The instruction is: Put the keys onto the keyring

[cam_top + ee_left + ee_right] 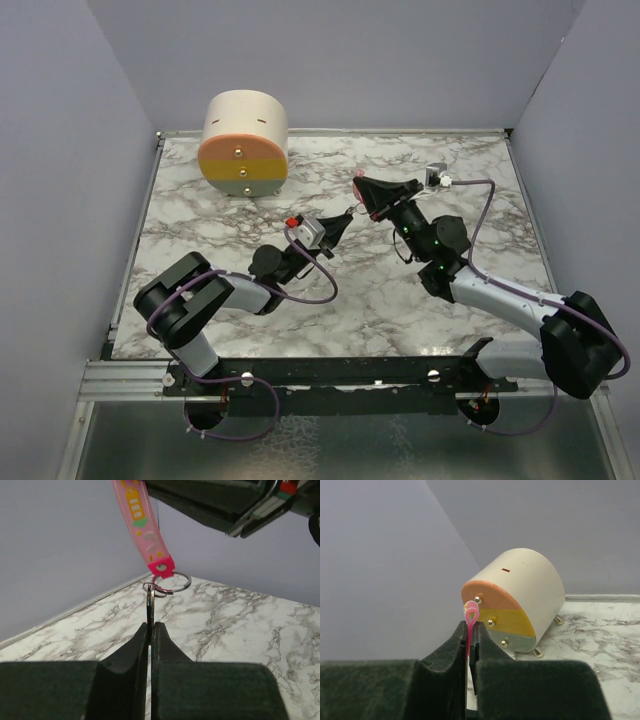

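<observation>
The key [149,611] stands edge-on, a thin dark blade pinched between the tightly closed fingers of the left gripper [150,626], with a small ring [148,587] at its top. Right beside that small ring hangs the keyring [172,590], a silver loop on the hot-pink end of a pink strap [141,525]. I cannot tell whether the two rings are linked.

The left wrist view best shows the rings. The right wrist view best shows the right gripper [470,626] clamped shut on the strap, which appears there as a slim pink line.

From above, both grippers meet in the air over the middle of the table [400,300], somewhat toward its far edge. A cream round box [245,140] with an orange and yellow face stands near the far left corner.
</observation>
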Controlling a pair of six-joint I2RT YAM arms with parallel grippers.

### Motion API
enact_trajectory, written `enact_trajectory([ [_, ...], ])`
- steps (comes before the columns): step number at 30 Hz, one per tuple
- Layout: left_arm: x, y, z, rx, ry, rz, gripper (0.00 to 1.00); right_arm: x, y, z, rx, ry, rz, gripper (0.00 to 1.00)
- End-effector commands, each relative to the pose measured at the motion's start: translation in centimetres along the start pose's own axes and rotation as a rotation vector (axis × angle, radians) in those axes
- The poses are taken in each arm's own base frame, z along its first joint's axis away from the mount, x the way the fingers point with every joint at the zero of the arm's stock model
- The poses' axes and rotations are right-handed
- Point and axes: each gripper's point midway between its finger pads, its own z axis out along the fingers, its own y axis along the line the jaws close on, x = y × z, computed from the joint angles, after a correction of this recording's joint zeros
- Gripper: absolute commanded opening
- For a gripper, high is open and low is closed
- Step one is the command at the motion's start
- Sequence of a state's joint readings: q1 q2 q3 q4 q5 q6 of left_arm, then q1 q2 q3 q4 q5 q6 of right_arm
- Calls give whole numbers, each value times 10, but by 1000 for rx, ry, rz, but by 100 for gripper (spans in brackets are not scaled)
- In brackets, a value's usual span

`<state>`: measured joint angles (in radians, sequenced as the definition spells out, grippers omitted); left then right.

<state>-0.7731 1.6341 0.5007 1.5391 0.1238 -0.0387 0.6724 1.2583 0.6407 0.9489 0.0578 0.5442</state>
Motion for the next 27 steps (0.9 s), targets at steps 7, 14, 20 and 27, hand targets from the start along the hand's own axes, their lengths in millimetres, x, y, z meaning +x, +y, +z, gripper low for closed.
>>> enact_trajectory([
  [7,-36,-14,13,46,-176,-17,0,-41,35,9,-112,-85,3,1],
  [14,-43,-16,18,56,-190,-18,0,-39,33,8,-105,-79,2,1],
  [20,-51,-17,18,59,-206,-22,0,-35,30,9,-100,-79,8,1],
  [27,-54,-25,20,83,-216,-31,0,-40,32,13,-109,-102,6,1],
])
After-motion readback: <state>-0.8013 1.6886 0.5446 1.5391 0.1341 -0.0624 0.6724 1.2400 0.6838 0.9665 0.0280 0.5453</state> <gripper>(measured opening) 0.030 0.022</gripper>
